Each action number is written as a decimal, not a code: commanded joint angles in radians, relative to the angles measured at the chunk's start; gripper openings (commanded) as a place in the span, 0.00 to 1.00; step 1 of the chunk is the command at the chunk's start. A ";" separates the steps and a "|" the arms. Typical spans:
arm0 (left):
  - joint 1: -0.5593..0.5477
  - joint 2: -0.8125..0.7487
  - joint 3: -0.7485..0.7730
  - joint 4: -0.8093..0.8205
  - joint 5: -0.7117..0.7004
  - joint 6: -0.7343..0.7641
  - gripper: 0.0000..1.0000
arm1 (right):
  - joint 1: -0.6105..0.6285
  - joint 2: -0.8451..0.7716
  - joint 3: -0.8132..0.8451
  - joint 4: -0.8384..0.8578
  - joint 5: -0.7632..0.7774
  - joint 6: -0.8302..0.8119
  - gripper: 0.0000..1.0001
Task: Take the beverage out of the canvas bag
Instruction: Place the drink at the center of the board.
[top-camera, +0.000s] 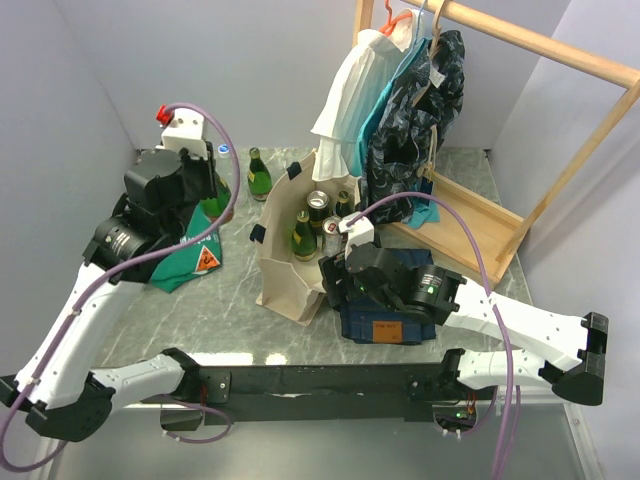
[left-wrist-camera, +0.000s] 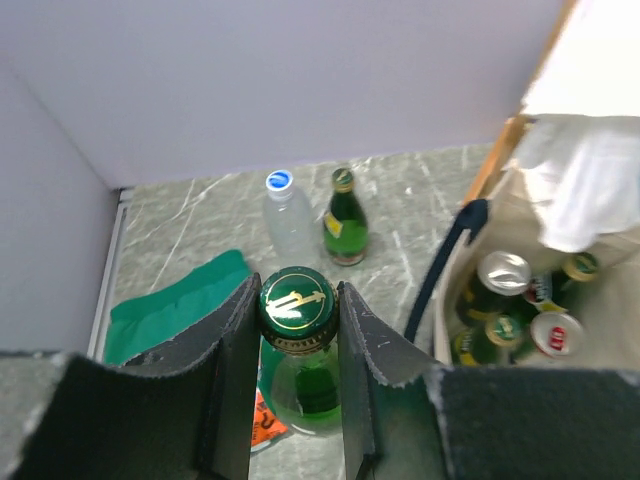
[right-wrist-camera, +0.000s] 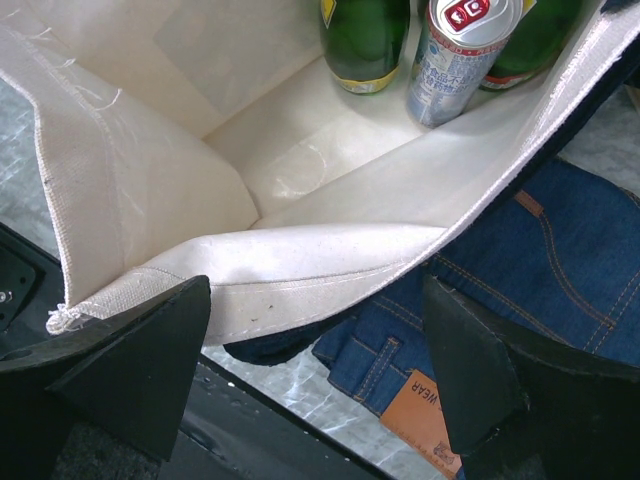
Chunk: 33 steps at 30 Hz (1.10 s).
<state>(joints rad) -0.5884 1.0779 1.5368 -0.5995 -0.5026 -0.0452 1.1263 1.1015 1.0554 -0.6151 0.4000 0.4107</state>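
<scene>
Green bottle (left-wrist-camera: 300, 392) outside the canvas bag (top-camera: 285, 272), pinched just under its cap by the left gripper (left-wrist-camera: 296, 302).

The bottle hangs upright over the edge of the green cloth (left-wrist-camera: 168, 312), left of the bag and apart from it (whether its base touches down is hidden). Gripping below the cap keeps it vertical for setting down, probably near the clear bottle (left-wrist-camera: 286, 218) and the small green one (left-wrist-camera: 345, 226) by the wall. The bag stands mid-table, open, with more bottles and cans inside. The right gripper (right-wrist-camera: 315, 300) is spread wide astride the bag's near rim, above the jeans (right-wrist-camera: 525, 270), pinching nothing, seemingly to steady the soft wall.
</scene>
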 joint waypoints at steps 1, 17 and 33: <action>0.105 0.005 0.003 0.207 0.117 -0.018 0.01 | 0.009 -0.006 0.043 -0.014 0.020 -0.006 0.91; 0.297 0.172 -0.064 0.398 0.312 -0.108 0.01 | 0.009 -0.028 0.060 -0.057 0.017 -0.039 0.92; 0.332 0.381 -0.067 0.540 0.406 -0.139 0.01 | 0.010 -0.055 0.195 -0.181 0.088 -0.050 0.92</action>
<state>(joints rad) -0.2558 1.4849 1.4319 -0.2943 -0.1547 -0.1555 1.1286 1.0863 1.1763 -0.7746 0.4500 0.3782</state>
